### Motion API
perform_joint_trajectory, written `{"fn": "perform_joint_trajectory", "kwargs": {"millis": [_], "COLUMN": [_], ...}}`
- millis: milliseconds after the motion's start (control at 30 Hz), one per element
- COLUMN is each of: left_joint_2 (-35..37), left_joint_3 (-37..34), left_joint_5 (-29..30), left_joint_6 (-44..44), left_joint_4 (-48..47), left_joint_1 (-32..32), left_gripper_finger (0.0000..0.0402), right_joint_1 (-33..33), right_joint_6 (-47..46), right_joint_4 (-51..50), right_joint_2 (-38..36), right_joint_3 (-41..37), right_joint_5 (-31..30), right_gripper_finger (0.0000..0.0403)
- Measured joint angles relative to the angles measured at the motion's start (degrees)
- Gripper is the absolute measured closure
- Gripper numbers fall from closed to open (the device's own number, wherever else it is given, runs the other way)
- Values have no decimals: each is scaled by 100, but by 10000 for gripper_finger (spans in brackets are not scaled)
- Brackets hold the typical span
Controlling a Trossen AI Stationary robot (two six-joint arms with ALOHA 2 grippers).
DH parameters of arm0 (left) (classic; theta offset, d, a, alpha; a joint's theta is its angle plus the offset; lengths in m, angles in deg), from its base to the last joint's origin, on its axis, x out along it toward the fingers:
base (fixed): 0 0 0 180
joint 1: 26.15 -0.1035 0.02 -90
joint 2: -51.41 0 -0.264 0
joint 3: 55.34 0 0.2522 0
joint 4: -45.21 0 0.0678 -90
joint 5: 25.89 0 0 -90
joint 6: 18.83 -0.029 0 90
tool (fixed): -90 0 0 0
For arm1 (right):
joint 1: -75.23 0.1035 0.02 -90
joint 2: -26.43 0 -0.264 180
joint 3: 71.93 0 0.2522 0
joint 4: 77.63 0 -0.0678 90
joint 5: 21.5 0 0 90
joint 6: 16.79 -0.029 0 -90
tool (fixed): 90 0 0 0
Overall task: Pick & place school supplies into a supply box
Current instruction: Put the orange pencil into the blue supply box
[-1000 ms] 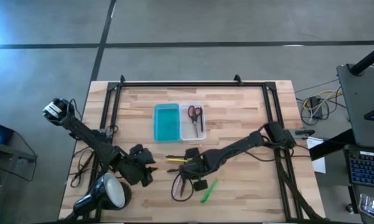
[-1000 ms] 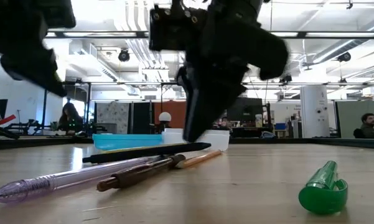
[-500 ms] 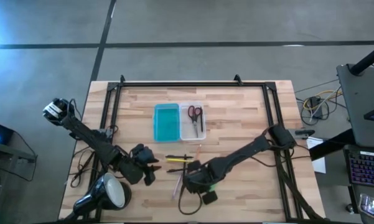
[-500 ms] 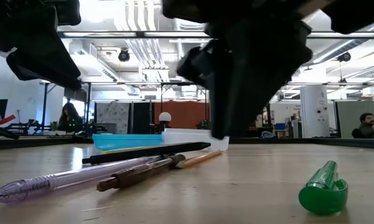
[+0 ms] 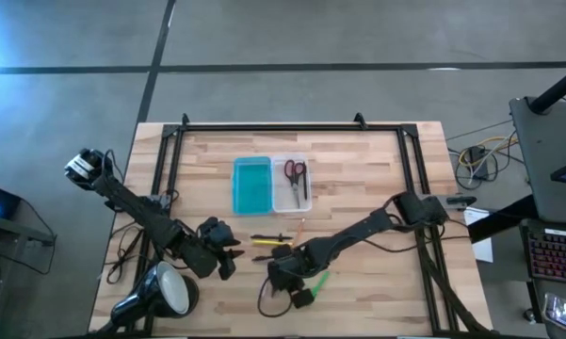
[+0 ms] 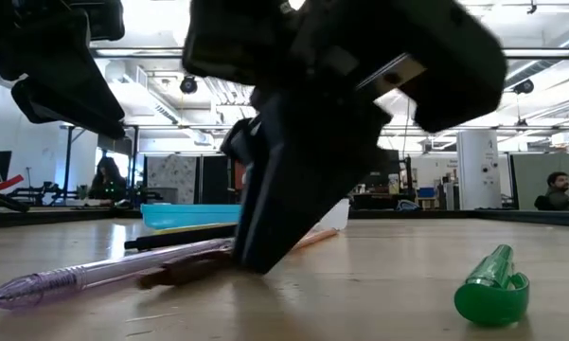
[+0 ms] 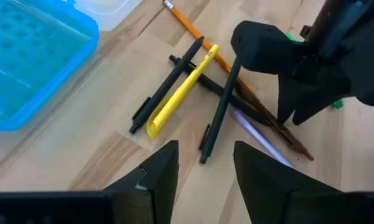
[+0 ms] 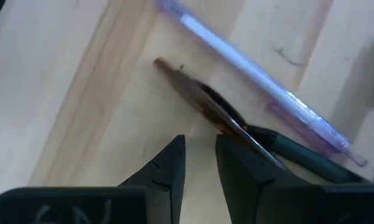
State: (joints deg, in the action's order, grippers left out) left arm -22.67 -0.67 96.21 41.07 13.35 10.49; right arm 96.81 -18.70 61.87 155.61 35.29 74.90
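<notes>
Your right claw [image 8: 199,163] hangs low over the loose pile of pens just in front of the supply box [image 5: 270,184], its fingers set narrow and holding nothing, tips just above a brown pen [image 8: 202,102]. You should centre the gap across that pen's barrel, well clear of the purple pen [image 8: 255,81] beside it, before you close, or you may lift two. Your left claw [image 7: 202,163] waits parted and empty, near the pile on its other side. In the supply box, the clear half holds the red-handled scissors [image 5: 295,172]; the turquoise half looks empty.
</notes>
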Motion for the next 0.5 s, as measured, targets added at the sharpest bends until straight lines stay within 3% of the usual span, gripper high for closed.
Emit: {"fn": "perform_joint_trajectory", "kwargs": {"millis": [367,500], "left_joint_2": [0,-34], "left_joint_3": [0,2], "left_joint_5": [74,200], "left_joint_6": [73,136], "left_joint_4": [17,255], "left_joint_1": [0,-29], "left_gripper_finger": [263,263], "right_joint_1": [-606,-711], "right_joint_6": [-654,-989], "right_joint_4": [-1,-588], "right_joint_2": [97,-113], "right_joint_3": [480,532], "right_joint_5": [-1145,-1170], "right_gripper_finger": [318,317]}}
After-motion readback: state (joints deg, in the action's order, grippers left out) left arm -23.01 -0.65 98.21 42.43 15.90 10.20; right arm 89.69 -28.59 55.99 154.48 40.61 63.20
